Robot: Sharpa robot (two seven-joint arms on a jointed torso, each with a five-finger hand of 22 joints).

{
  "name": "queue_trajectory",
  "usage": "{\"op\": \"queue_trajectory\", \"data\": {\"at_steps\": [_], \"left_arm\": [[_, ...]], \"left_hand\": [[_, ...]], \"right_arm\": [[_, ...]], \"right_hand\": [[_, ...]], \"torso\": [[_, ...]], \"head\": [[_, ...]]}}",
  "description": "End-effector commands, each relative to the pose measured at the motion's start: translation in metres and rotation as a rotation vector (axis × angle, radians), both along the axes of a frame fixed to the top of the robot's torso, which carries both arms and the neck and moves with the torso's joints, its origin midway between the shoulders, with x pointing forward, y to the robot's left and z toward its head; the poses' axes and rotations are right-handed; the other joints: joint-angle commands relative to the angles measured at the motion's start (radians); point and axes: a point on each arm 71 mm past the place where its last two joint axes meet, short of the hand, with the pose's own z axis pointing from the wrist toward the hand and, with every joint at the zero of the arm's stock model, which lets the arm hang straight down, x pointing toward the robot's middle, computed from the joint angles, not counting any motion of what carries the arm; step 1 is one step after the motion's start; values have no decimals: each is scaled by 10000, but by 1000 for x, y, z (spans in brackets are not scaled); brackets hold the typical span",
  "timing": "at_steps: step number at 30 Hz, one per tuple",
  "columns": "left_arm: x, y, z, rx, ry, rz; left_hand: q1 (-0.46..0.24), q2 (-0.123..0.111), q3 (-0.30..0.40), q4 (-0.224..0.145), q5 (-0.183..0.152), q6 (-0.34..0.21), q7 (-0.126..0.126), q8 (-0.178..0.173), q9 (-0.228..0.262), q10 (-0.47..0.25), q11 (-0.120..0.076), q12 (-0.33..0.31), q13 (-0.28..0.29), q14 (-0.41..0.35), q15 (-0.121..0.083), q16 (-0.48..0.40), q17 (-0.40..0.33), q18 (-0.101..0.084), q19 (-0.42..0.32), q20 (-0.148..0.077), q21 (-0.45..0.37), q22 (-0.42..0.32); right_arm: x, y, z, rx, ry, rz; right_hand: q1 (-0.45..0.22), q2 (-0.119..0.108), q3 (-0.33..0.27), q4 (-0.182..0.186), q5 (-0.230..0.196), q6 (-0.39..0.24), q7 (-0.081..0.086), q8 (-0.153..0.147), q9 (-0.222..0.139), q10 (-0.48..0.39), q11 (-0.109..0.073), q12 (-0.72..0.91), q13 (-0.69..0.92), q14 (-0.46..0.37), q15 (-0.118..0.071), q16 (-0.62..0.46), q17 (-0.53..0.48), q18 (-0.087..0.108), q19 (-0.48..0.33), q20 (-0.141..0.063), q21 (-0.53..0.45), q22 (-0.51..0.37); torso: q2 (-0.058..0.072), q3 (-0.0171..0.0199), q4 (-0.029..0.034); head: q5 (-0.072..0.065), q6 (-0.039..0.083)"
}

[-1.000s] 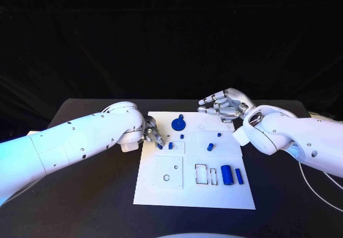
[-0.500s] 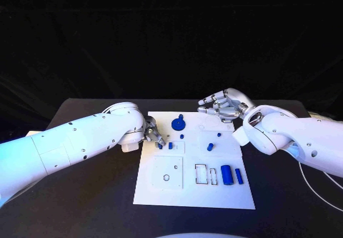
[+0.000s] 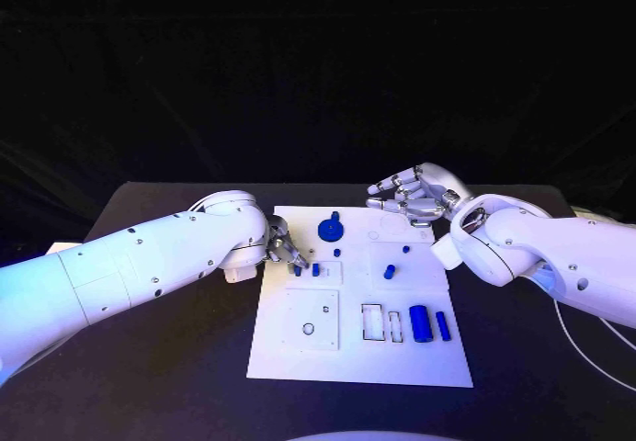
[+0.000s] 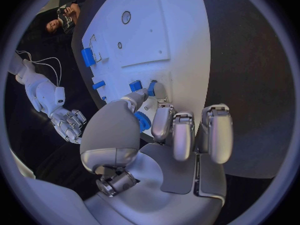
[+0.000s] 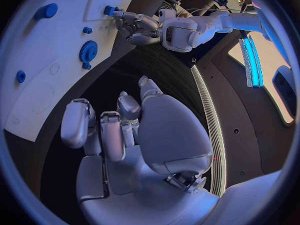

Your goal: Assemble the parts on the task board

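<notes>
The white task board [image 3: 356,358] lies in the middle of the black table. My left hand [image 3: 282,248] is low over the board's left edge; in the left wrist view it holds nothing between thumb and a finger. Two short blue pieces [image 4: 135,85] stand on the board just beyond those fingers. My right hand [image 3: 414,196] hovers over the board's far right corner, fingers loosely bent, holding nothing. A blue gear [image 3: 332,227], a blue peg [image 3: 390,272], a blue cylinder [image 3: 420,323] and a blue bar [image 3: 443,326] sit on the board.
Rectangular recesses [image 3: 380,323] and a square plate with a round hole [image 3: 311,322] take up the board's near half. Bare black table [image 3: 159,367] lies on both sides of the board. The right wrist view shows the gear [image 5: 88,51] and my left hand [image 5: 134,25].
</notes>
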Motion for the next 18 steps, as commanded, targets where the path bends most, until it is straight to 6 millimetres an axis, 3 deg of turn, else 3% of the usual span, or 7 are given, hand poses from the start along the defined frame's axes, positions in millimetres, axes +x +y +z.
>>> {"op": "queue_trajectory", "data": {"at_steps": [1,18], "left_arm": [[-1,3,-4,266,-5,187],[-5,14,4,-318,-567,569]], "left_hand": [[-86,4,-92,3,-7,75,-20,-66,-15,77,-10,30,12,1070,-59,31,2631,-132,654,-66,39,2088],[-187,136,-1625,818,-18,141,-32,-69,-56,107,-19,45,94,1070,-70,31,2631,-142,681,-80,61,2133]], "right_arm": [[-1,2,0,-70,19,202],[0,2,-1,-78,38,191]], "right_hand": [[-77,50,-73,-15,37,57,-9,11,13,37,-49,36,-11,704,-49,-65,1226,188,-66,-10,-66,-11],[-112,55,-107,12,58,54,-8,7,13,38,-48,40,-13,704,-49,-69,1222,191,-74,-10,-78,-28]], "torso": [[2,-2,4],[-2,-6,7]], "head": [[-18,1],[2,15]]}}
